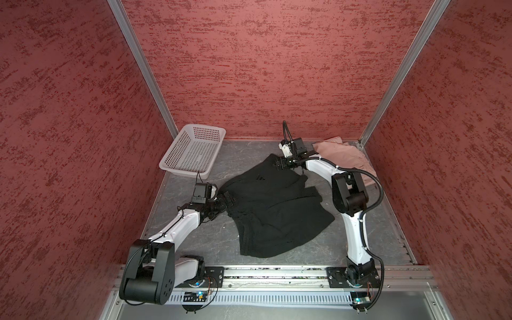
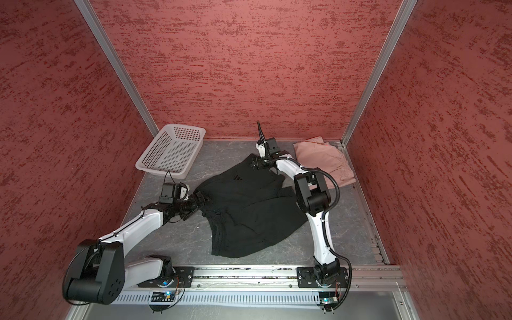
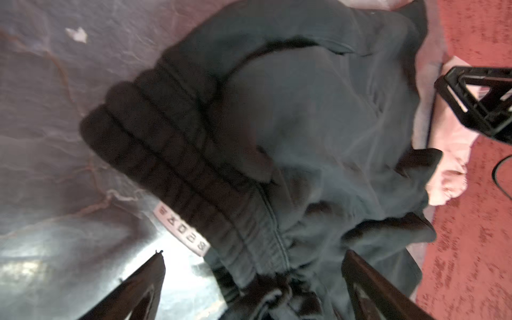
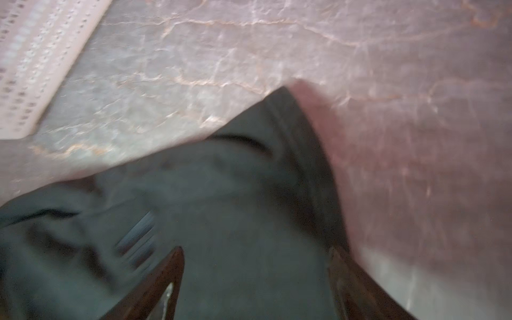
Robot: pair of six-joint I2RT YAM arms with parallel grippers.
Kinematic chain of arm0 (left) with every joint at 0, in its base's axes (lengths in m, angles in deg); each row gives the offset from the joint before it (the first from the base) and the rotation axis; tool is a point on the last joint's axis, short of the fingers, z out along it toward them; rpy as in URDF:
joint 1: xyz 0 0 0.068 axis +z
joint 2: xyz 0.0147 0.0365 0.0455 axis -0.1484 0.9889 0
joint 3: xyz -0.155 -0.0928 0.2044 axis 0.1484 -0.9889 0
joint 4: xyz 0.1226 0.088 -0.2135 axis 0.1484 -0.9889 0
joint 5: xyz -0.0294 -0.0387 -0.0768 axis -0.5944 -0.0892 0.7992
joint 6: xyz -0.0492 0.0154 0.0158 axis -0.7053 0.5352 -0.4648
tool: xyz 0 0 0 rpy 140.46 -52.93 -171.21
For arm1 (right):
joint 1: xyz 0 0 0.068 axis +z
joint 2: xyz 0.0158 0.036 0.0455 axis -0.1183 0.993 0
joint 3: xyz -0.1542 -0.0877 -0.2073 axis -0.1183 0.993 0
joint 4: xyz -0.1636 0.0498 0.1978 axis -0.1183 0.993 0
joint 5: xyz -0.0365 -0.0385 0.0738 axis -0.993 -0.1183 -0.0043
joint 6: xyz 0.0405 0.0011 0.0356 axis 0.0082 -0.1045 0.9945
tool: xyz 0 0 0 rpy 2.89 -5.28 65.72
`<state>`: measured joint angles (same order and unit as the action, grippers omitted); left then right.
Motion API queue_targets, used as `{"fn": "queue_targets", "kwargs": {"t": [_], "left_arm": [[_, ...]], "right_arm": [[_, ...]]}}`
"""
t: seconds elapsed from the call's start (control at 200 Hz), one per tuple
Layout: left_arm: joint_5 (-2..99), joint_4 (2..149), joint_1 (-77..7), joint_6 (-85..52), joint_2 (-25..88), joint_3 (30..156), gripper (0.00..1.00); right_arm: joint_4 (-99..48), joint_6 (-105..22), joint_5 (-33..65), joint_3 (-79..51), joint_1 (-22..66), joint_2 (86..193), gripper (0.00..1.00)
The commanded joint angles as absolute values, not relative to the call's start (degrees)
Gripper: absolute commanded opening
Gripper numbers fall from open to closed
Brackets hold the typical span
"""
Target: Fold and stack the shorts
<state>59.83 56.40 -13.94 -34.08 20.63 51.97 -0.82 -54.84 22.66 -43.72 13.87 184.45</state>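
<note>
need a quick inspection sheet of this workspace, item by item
surface: grey marbled table; no spills seen.
job's things: black shorts rumpled in the middle; pink shorts at the far right corner, partly behind the right arm; not stacked.
clutter: white basket at the far left, nothing in it.
grippers: left gripper open, straddling the black waistband; right gripper open over the black shorts' far edge.
cables: black hose along the right arm; thin wire near the basket.
surroundings: red textured walls, metal posts, rail in front.
</note>
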Motion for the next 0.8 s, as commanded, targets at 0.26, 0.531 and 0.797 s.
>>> {"fn": "queue_targets", "kwargs": {"t": [0.26, 0.531, 0.797], "left_arm": [[59.55, 63.42, -12.38, -33.70, 29.80, 56.77, 0.97], [60.49, 63.01, -11.26, -31.07, 34.35, 61.87, 0.55], [60.95, 57.70, -9.80, -25.83, 43.02, 73.10, 0.00]], "right_arm": [[9.47, -59.15, 30.24, -65.80, 12.03, 198.94, 0.80], [8.97, -56.78, 34.85, -69.20, 12.19, 203.52, 0.29], [6.81, -52.34, 25.73, -73.29, 10.62, 200.94, 0.00]]}}
